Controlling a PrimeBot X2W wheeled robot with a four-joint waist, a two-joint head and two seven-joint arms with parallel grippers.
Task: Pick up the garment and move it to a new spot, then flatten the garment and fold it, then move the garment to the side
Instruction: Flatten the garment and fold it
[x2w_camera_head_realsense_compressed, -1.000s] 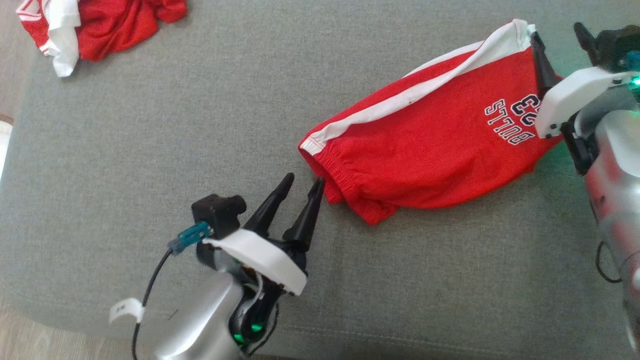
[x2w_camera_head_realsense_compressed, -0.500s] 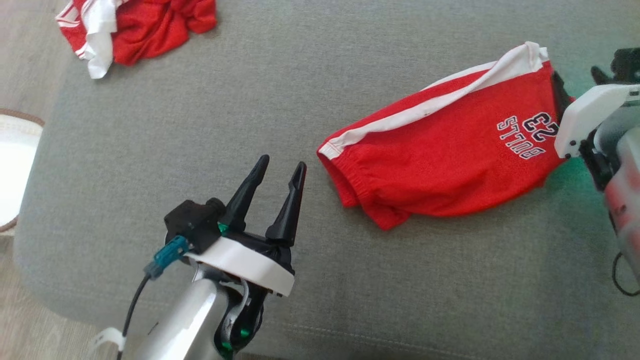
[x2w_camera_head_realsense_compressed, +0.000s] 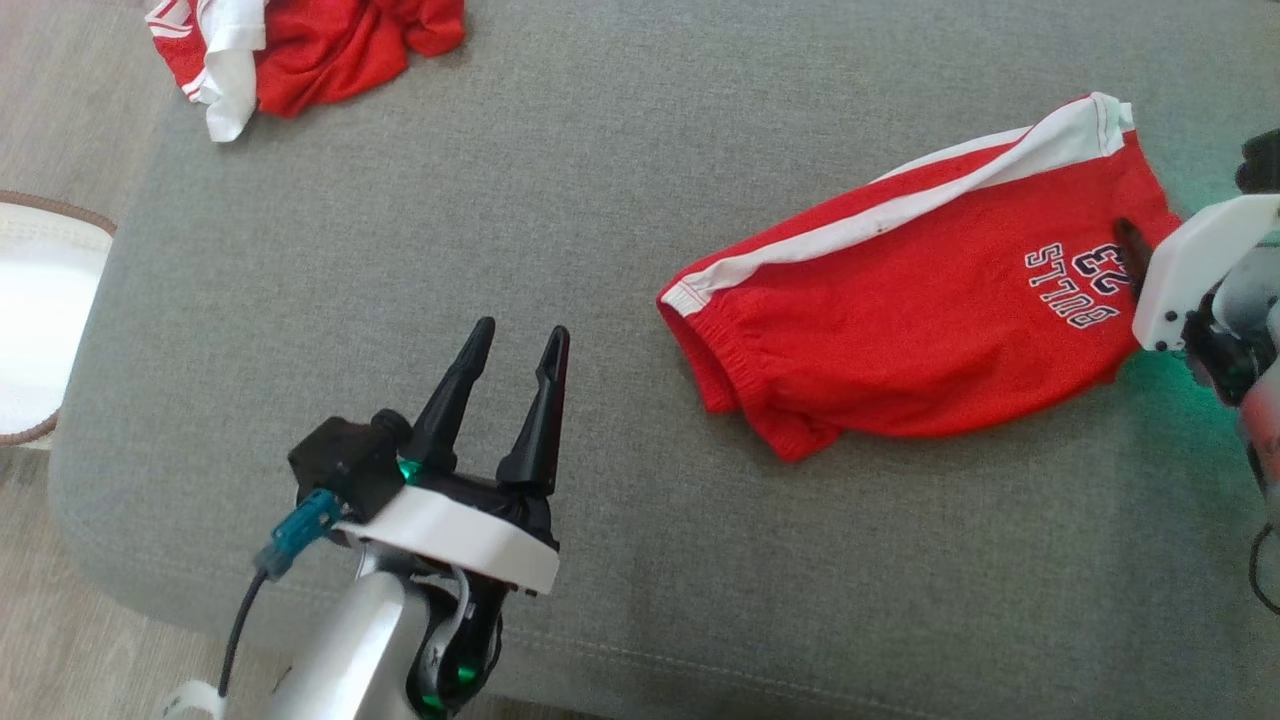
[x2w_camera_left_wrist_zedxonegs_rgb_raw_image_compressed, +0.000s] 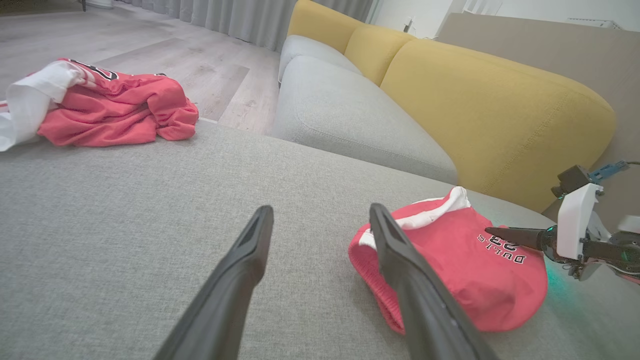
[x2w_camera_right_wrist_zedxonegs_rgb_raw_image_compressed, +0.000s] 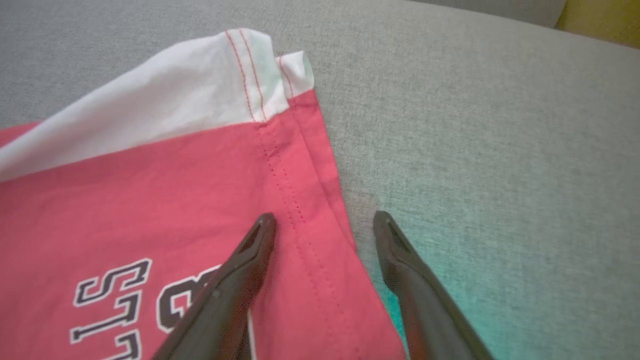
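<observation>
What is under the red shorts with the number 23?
The shorts lie on the grey cushion. Whether anything else lies beneath them, or between their layers, cannot be seen: the cloth covers it.

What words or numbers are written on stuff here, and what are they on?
"BULLS": on the folded red shorts, upside down in the head view.
"23": right beside it, on the same shorts.
Crumpled red garment: a bit of dark print, too bunched up to read.

Red shorts (x2w_camera_head_realsense_compressed: 900, 330) laid folded on the grey cushion (x2w_camera_head_realsense_compressed: 500, 200).
A white side stripe and dark "BULLS 23" lettering are shown; the elastic waistband is bunched.
</observation>
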